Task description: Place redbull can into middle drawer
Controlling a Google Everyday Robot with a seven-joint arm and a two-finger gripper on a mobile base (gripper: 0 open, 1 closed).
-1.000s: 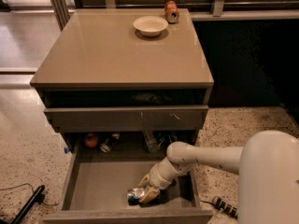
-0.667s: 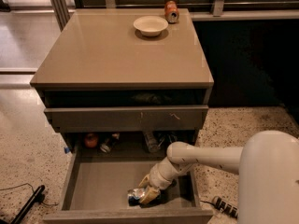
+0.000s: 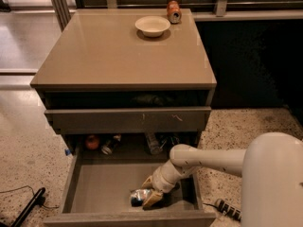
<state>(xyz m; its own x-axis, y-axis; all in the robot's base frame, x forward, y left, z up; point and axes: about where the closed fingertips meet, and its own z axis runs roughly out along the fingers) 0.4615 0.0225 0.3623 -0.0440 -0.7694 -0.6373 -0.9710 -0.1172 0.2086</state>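
The redbull can (image 3: 138,197), blue and silver, lies on its side on the floor of the open middle drawer (image 3: 102,186), near the front right. My gripper (image 3: 148,191) reaches down into the drawer from the right on a white arm and is opening around the can, one finger on each side of it. The can rests on or just above the drawer floor.
A white bowl (image 3: 152,26) and an orange-red can (image 3: 173,12) stand at the back of the cabinet top. The scratched drawer front (image 3: 128,119) overhangs above. A red object (image 3: 92,142) and bottles (image 3: 152,143) lie at the drawer's back. A black cable (image 3: 28,207) lies on the floor to the left.
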